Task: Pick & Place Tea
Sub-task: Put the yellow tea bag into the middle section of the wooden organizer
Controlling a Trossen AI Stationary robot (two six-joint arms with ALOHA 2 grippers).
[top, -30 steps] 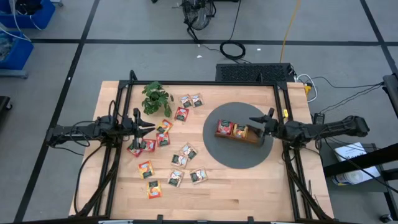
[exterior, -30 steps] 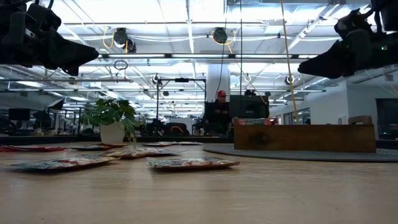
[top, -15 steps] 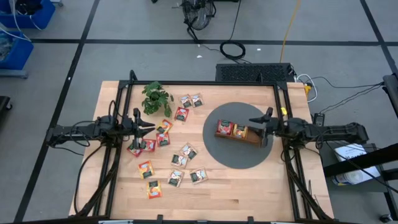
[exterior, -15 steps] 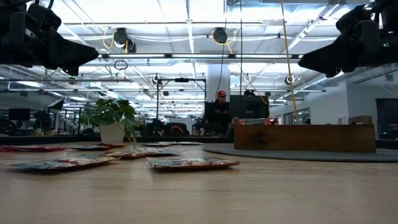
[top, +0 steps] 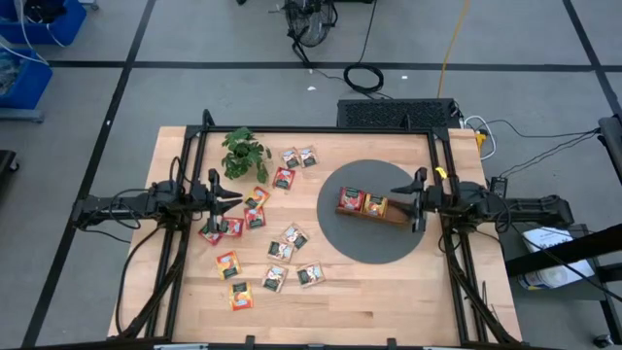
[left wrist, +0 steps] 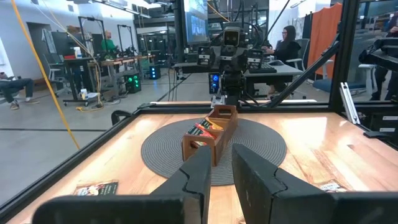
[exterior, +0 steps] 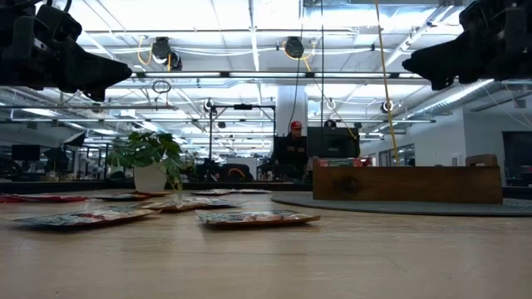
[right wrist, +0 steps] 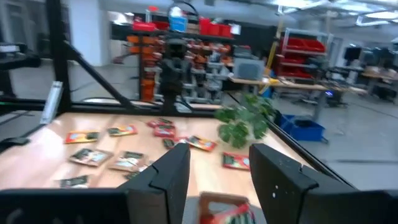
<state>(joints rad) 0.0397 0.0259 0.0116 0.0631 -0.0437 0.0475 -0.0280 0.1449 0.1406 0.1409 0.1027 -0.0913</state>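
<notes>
Several tea sachets [top: 292, 236] lie flat and scattered on the left half of the wooden table, also seen in the low view [exterior: 253, 218]. A brown wooden tray [top: 374, 216] stands on a round dark mat [top: 360, 243] and holds a red sachet [top: 350, 201] and an orange one [top: 374, 204]. My right gripper [top: 416, 199] hovers open just right of the tray's end, high above the table [exterior: 416, 66]. My left gripper [top: 228, 192] hovers at the table's left side, its fingers a narrow gap apart [left wrist: 222, 177], with nothing between them.
A small potted plant [top: 243, 154] stands at the far left of the table, beside the sachets. Black frame rails [top: 190, 165] run along both side edges. Bare wood lies along the near edge [top: 369, 311]. People sit at desks in the room beyond [left wrist: 289, 40].
My right gripper has drawn back a little toward the table's right edge and risen, its fingers tipping up and swinging from a slant to square with the table. Its opening is unchanged. The sachets and the tray have stayed put.
</notes>
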